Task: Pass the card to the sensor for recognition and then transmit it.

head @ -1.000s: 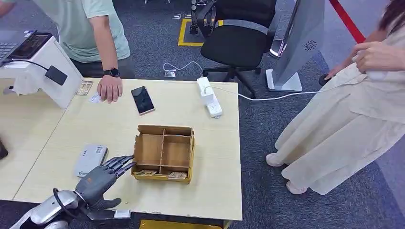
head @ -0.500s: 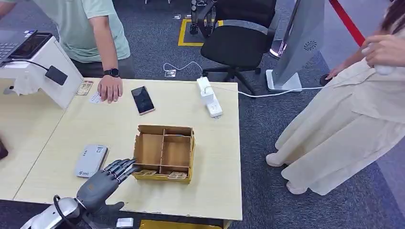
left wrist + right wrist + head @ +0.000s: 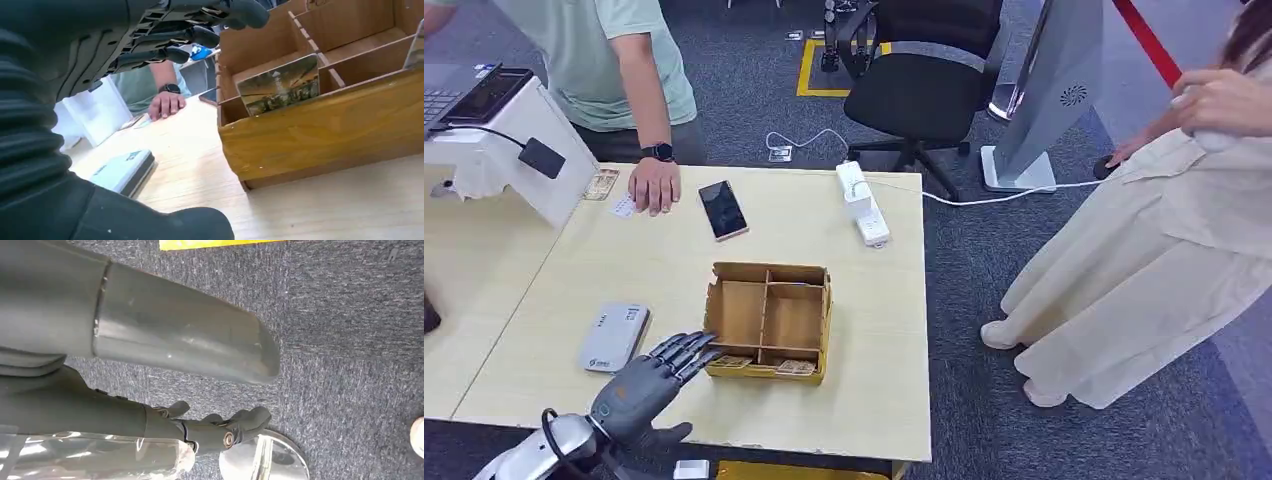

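Grey hand reaches for the card

Grey-fingered left hand [image 3: 639,385], released and holding nothing, stretches toward the wooden box's [image 3: 767,322] front slot, where the card [image 3: 279,86] stands upright, easy to pinch. Beside it lies the sensor [image 3: 614,337]. Right hand [image 3: 220,429] hangs open, empty

On my head feed I see a dark phone [image 3: 723,209] lying on the far part of the pale wood surface [image 3: 654,270], just beside a person's hand [image 3: 655,185] that rests flat there, and a white power strip [image 3: 862,203] sits near the far right corner with its cord running off to the floor. A black office chair [image 3: 921,85] stands on the grey carpet behind, and a person in cream clothing [image 3: 1154,250] stands off to the right.
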`<state>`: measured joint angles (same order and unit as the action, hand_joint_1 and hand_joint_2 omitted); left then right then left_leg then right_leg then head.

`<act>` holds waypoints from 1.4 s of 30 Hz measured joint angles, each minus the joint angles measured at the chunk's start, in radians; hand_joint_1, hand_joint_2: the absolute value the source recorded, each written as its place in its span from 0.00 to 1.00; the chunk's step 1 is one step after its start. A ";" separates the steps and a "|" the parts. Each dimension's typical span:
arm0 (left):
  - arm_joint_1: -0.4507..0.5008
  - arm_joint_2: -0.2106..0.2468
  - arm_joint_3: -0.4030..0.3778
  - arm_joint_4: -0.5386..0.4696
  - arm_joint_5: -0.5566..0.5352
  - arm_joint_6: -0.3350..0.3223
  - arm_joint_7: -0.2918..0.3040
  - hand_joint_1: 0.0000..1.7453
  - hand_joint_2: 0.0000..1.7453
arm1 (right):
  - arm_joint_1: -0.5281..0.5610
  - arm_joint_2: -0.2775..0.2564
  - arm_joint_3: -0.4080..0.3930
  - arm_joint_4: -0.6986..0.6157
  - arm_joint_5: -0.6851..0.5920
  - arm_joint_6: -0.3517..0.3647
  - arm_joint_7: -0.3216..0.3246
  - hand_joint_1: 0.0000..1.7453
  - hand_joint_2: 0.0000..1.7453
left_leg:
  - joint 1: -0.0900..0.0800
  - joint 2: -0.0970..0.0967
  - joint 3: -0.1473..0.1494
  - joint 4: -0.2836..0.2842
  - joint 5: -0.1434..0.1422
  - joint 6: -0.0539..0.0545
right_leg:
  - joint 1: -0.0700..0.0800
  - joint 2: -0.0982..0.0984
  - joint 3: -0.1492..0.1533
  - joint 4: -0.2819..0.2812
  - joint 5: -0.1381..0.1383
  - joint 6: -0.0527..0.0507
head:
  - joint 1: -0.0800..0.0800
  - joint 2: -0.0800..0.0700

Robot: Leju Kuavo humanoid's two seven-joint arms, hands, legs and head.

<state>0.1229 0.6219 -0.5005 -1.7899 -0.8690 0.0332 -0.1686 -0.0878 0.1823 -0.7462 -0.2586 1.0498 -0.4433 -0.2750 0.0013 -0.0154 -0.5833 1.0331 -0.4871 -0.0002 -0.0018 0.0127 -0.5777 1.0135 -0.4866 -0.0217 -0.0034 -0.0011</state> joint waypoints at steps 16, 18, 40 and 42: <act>-0.082 -0.076 -0.031 0.053 -0.066 0.024 0.019 0.00 1.00 | -0.005 0.006 0.022 0.000 0.016 0.003 0.011 0.00 0.00 | 0.000 0.000 0.000 0.000 0.000 0.000 | 0.000 0.000 0.000 0.000 0.000 0.000 | 0.000 0.000; -0.092 -0.088 -0.034 0.065 -0.068 0.024 0.019 0.00 1.00 | -0.005 0.006 0.025 0.000 0.016 0.003 0.013 0.00 0.00 | 0.000 0.000 0.000 0.000 0.000 0.000 | 0.000 0.000 0.000 0.000 0.000 0.000 | 0.000 0.000; -0.125 -0.133 -0.052 0.139 -0.093 0.053 0.046 0.00 1.00 | -0.006 0.009 0.048 0.000 0.021 0.008 0.022 0.00 0.00 | 0.000 0.000 0.000 0.000 0.000 0.000 | 0.000 0.000 0.000 0.000 0.000 0.000 | 0.000 0.000; -0.125 -0.135 -0.053 0.145 -0.112 0.061 0.056 0.00 1.00 | -0.006 0.009 0.049 0.000 0.019 0.009 0.023 0.00 0.00 | 0.000 0.000 0.000 0.000 0.000 0.000 | 0.000 0.000 0.000 0.000 0.000 0.000 | 0.000 0.000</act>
<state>-0.0020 0.4868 -0.5535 -1.6453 -0.9811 0.0938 -0.1129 -0.0941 0.1911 -0.6973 -0.2586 1.0693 -0.4341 -0.2525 0.0013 -0.0152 -0.5833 1.0332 -0.4871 -0.0002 -0.0018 0.0130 -0.5779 1.0135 -0.4866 -0.0217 -0.0038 -0.0008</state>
